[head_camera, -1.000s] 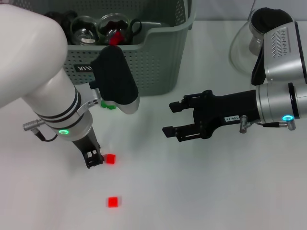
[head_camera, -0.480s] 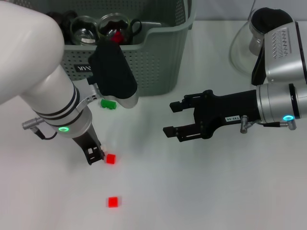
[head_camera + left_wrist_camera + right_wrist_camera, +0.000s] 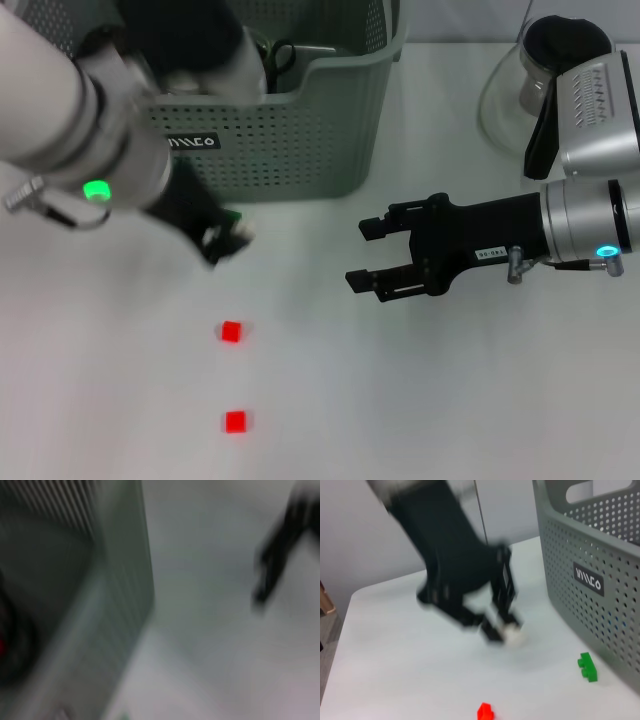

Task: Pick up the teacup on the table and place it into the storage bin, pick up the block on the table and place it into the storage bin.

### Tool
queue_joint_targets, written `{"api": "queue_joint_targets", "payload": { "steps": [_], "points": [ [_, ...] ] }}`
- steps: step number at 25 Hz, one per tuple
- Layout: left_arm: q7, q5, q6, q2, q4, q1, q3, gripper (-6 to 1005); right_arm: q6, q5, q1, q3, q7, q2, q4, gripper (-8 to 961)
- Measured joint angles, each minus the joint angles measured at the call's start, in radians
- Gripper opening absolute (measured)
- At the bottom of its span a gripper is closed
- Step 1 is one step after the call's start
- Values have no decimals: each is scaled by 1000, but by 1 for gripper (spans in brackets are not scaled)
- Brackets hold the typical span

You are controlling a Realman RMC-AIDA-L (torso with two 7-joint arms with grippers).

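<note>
Left gripper now raised off the red block, grip state unclear; right gripper level, jaws wide.

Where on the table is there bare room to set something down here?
Bare: near the front edge right of the two red blocks, below the right gripper. Crowded: in front of the storage bin, with the left gripper and green block; glass pot far right.
</note>
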Motion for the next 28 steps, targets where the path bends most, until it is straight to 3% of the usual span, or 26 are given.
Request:
{"api": "queue_joint_targets", "payload": {
  "steps": [5, 9, 11, 12, 13, 21, 26, 28],
  "points": [
    [-13, -142, -14, 4, 107, -31, -237, 197, -5, 0, -2, -8, -1, -4, 9, 766],
    [6, -152, -69, 19, 86, -106, -453, 207, -15, 0, 0, -9, -1, -8, 16, 766],
    [18, -128, -112, 36, 45, -137, -504, 212, -18, 0, 1, -6, -1, -11, 16, 766],
    [23, -109, -173, 63, -34, -167, -525, 214, -19, 0, 1, -3, -1, -13, 16, 766],
    [26, -107, -197, 72, -68, -177, -528, 217, -19, 0, 1, -3, -1, -13, 16, 766],
    [39, -104, -385, 109, -308, -226, -545, 237, -12, 0, 3, -1, -3, -14, 17, 766],
    [38, -110, -413, 120, -335, -240, -588, 250, -15, 0, 6, 0, -2, -17, 18, 766],
    [40, -124, -360, 130, -316, -248, -615, 342, -12, 0, 6, 0, -3, -17, 18, 766]
  ]
}}
